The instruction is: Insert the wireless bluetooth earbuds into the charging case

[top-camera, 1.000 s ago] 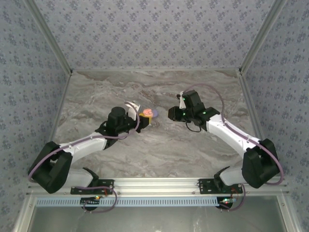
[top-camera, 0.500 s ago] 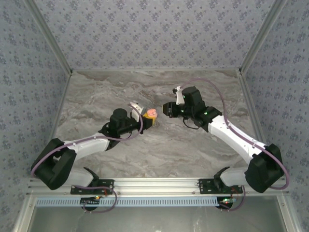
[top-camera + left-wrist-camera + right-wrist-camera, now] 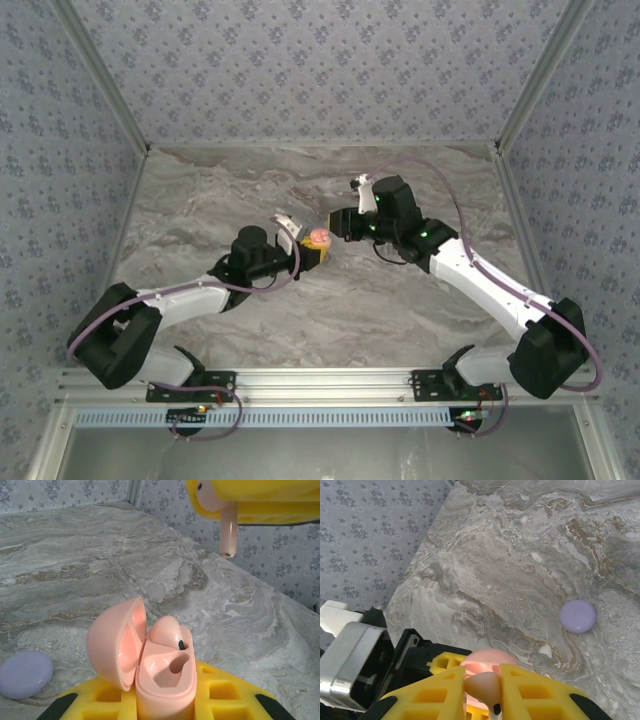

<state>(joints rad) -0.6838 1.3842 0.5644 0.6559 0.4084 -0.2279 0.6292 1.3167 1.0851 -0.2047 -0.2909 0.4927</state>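
My left hand (image 3: 303,250) clamps the open charging case (image 3: 150,692) upright, presenting its empty socket (image 3: 169,672). My right hand (image 3: 487,690), closed on a pale pink earbud (image 3: 228,532) held stem-down, hovers at its one o'clock for insertion.

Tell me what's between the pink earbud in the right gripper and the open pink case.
Nothing. In the left wrist view the pink earbud hangs stem-down, clear of the open pink case, with only marble table behind the gap.
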